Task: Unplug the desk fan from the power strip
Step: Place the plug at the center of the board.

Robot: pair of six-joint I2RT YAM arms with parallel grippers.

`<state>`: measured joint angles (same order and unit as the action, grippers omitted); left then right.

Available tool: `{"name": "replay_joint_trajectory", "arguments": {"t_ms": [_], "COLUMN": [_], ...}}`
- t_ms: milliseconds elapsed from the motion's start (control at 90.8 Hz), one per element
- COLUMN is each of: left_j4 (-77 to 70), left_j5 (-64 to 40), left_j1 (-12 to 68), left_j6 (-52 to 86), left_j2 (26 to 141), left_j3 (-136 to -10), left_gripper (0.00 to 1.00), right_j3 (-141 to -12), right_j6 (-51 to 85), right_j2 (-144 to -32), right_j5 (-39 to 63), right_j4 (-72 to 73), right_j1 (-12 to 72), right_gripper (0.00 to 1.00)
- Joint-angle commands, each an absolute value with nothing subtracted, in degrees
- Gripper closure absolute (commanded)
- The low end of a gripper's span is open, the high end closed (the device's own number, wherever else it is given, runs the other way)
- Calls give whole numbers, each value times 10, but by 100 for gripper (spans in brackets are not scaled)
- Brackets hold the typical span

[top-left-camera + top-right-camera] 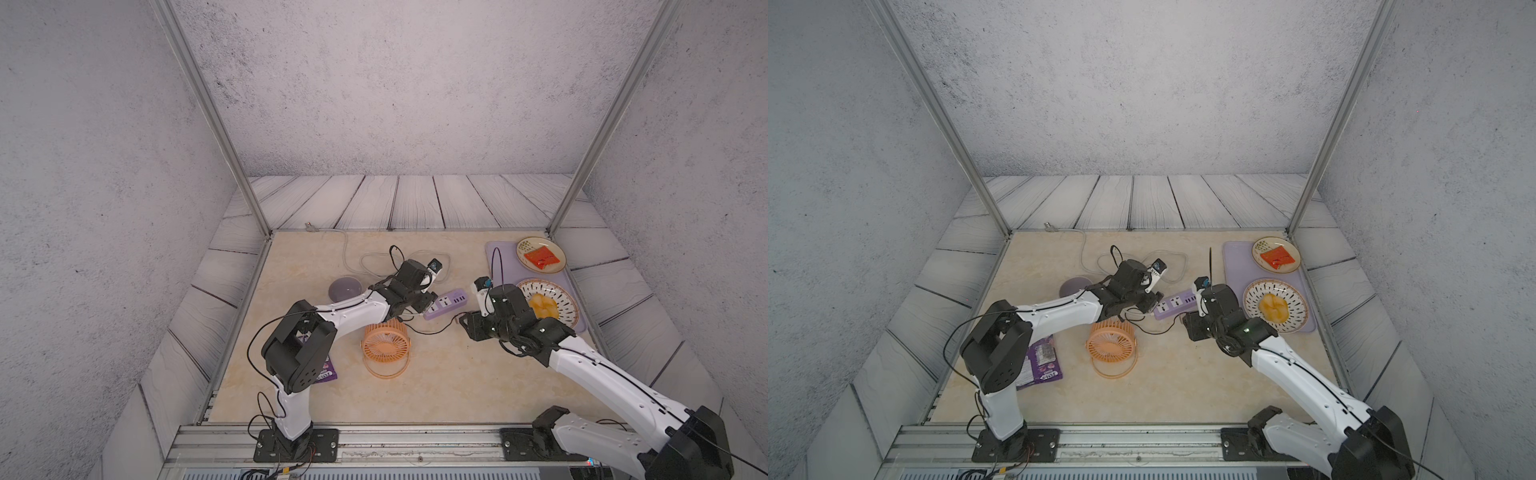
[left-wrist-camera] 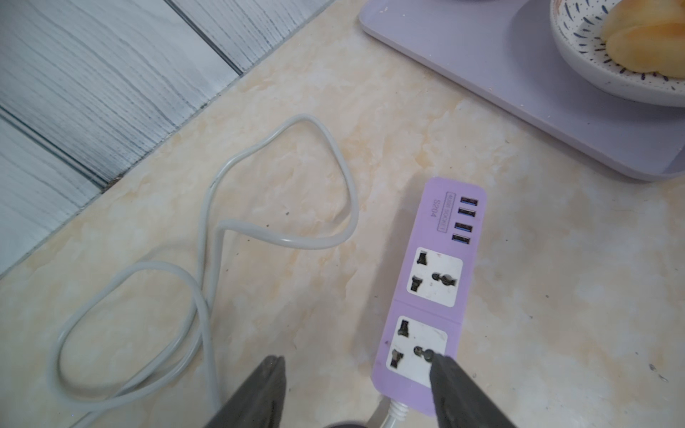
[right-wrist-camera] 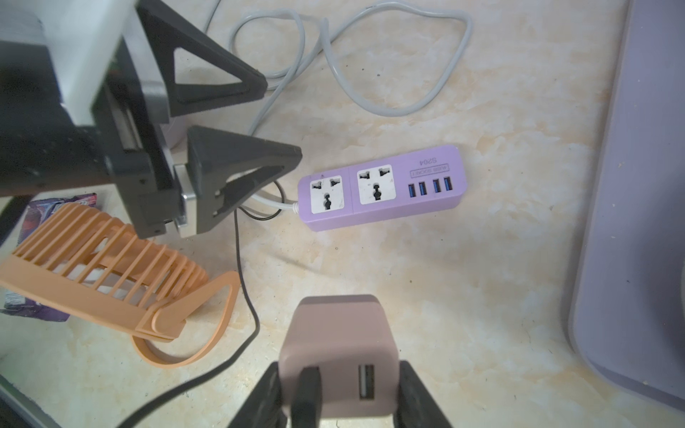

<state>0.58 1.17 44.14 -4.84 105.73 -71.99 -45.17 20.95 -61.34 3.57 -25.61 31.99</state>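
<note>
Right jaws: clamped on the flat sides of the pale pink plastic plug block (image 3: 339, 355), held just off the near-right of the short lilac plastic power strip (image 3: 381, 189). Both white socket faces are empty in both wrist views, so I read the pull as done.

Left jaws: apart, nothing between them, hanging over the strip's left end where the whitish round cable (image 2: 293, 242) exits. Can't tell if a tip touches the socket face.

Thin black cord (image 3: 241, 274) runs from the plug block leftwards across the marbled bench (image 1: 457, 374) toward the small round orange slatted plastic desk fan (image 1: 385, 343), which sits mid-bench, just near-left of the strip.

Handling, my read:
- Plug block: small, hard, smooth and light. Grip the body on opposite flat faces as now, never the cord.
- Cord: limp and thin. It carries no push, and it drags and snags.
- Fan: light hollow plastic on a hoop stand. A tug on the cord would likely slide or tip it.
- Strip: light and slick on this bench, so it needs pinning at the cable end for any pull.

The flat lilac tray (image 3: 648, 185) on the right is clear of all this.
</note>
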Motion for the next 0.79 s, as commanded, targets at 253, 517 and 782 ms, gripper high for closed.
{"name": "replay_joint_trajectory", "arguments": {"t_ms": [253,517,782], "left_j4": [32,87,113], "left_j5": [72,123,152], "left_j1": [441,439,439], "left_j6": [19,77,147], "left_j2": [966,891,798], "left_j3": [-689,-655,-577], "left_gripper": [32,32,32], "right_j3": [-494,-497,-477], "right_j6": [236,271,297], "right_j2": [-586,-579,-572], "right_j5": [65,84,111], "right_j4": [-307,-340,-346], "right_j1": [322,323,322], "right_gripper": [63,63,63]}}
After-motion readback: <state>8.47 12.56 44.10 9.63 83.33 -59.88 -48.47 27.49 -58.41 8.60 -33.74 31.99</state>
